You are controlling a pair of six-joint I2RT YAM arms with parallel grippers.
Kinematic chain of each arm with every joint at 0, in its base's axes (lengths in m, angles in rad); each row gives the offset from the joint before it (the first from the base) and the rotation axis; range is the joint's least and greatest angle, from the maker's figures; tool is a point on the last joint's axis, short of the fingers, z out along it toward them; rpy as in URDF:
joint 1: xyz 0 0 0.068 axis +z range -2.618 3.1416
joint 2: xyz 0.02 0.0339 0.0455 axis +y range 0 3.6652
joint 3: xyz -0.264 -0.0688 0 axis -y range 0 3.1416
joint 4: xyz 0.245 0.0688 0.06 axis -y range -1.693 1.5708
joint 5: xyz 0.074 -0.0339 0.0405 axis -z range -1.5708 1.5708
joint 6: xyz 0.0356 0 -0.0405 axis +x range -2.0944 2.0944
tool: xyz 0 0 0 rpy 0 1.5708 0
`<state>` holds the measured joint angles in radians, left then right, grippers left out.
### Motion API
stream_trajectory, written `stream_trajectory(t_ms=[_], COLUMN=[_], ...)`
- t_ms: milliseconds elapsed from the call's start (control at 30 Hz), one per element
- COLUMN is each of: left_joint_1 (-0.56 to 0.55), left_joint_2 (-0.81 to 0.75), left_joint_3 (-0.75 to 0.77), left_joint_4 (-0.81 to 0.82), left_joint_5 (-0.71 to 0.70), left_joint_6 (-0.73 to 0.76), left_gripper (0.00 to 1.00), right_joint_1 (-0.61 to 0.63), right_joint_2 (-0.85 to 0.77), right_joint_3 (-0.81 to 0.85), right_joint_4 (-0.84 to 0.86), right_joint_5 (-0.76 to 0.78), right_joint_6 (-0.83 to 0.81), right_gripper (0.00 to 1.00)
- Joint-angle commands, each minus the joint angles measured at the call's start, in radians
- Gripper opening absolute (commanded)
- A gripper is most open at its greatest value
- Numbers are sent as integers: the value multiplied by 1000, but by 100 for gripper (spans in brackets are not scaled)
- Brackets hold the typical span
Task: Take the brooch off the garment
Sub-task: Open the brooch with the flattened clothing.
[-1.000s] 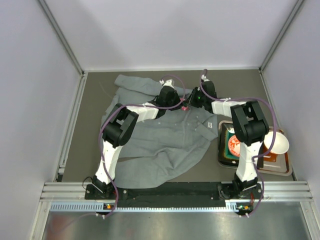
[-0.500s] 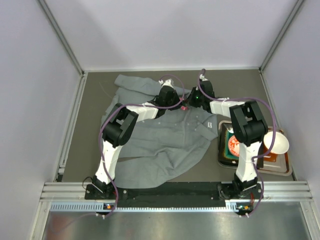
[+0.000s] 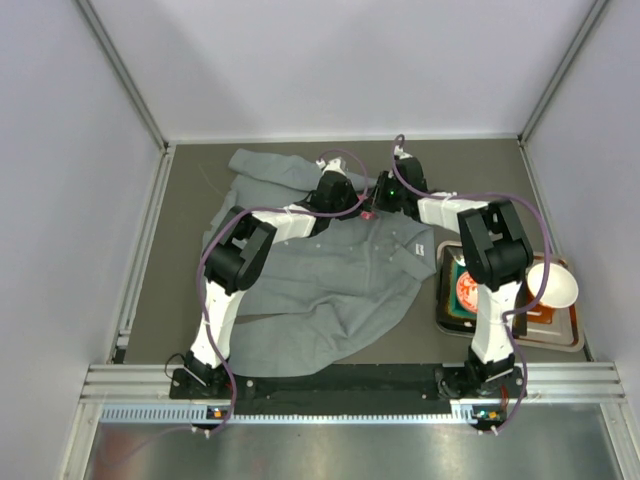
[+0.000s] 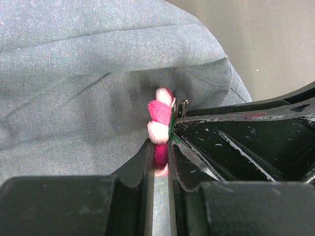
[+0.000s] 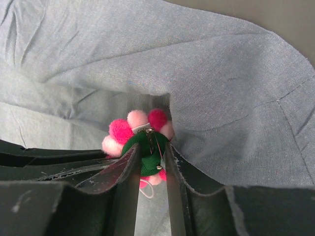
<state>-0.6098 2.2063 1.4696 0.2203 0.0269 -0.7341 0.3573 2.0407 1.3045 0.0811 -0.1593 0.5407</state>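
Both arms, the left arm [image 3: 238, 258] and the right arm [image 3: 492, 245], reach far forward with elbows raised. The left claw [image 4: 158, 147] is nearly closed, its tips pinching the brooch [image 4: 158, 110]. Directly opposite, the right claw [image 5: 150, 150] flanks it closely, but its grip is unclear.

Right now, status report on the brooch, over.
Left gripper pinching brooch petals. Right gripper part open at its green back. Brooch held above garment. Nothing else in the way.

Your left fingers [image 4: 133, 169] and right fingers [image 5: 179, 172] crowd the brooch [image 3: 369, 212] from both sides, with garment [image 3: 320, 290] folds close behind. Bare table [image 3: 480, 165] lies open beyond, and a tray [image 3: 575, 343] blocks the near right.
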Motion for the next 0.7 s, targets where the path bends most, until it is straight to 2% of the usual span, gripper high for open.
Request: stream_trajectory(t_ms=[0, 167, 467, 667], left_joint_1=[-21, -21, -22, -21], left_joint_2=[-2, 1, 1, 0], left_joint_3=[17, 20, 24, 28], left_joint_4=[116, 116, 117, 116], left_joint_5=[56, 56, 61, 64], left_joint_6=[-8, -8, -14, -14], left_gripper=[0, 0, 0, 0], right_joint_1=[42, 42, 43, 43], right_joint_2=[27, 23, 26, 27], right_joint_3=[35, 29, 30, 29], right_joint_4=[8, 8, 3, 2], right_joint_5=[-52, -37, -14, -5], right_joint_6=[-18, -18, -33, -35], right_gripper=[28, 28, 19, 20])
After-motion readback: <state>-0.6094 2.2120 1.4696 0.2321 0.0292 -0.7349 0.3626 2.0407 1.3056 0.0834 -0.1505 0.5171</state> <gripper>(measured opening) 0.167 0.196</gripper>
